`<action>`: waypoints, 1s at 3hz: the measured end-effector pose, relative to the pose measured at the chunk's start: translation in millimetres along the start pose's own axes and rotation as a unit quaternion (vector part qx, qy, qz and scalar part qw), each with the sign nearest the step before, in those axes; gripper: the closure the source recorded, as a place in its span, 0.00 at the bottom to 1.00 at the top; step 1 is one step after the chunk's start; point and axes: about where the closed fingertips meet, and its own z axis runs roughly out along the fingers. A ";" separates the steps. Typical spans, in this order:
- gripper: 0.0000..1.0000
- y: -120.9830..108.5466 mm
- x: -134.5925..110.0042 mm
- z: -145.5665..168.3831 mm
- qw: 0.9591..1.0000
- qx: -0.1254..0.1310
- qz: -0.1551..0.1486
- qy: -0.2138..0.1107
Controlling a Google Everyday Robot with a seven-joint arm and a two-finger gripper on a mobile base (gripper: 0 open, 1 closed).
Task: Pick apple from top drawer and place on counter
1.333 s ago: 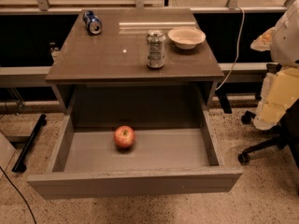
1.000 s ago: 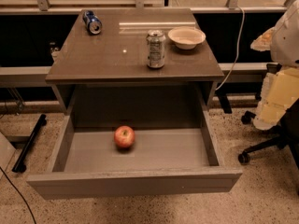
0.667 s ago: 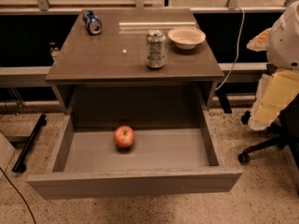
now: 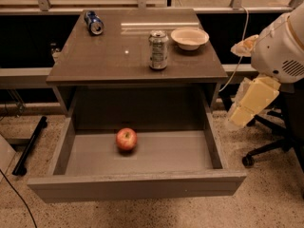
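On the glossy dark brown counter stand a silver soda can, a cream bowl and a toppled blue can. The small red apple lies unmoved in the open grey top drawer, above the speckled floor. The cream gripper, which is open, has drifted left toward the drawer's right side.

The glossy, dark brown rectangular counter carried a pale streak of reflected light near its far edge. On it stood a silver-grey upright soda can with dark markings, a blue can lying on its side and a cream shallow bowl. Below the counter's front, the wide top drawer was plain matt grey. The small round apple inside was red with a yellowish patch. Right of the counter, the gripper was pale cream-yellow under a white arm shell.
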 end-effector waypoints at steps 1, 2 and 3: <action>0.00 1.2 -1.3 1.3 1.000 0.000 0.001 -0.002; 0.00 6.4 -7.0 18.6 1.000 -0.001 0.003 -0.009; 0.00 13.3 -13.9 44.2 0.999 -0.006 0.013 -0.028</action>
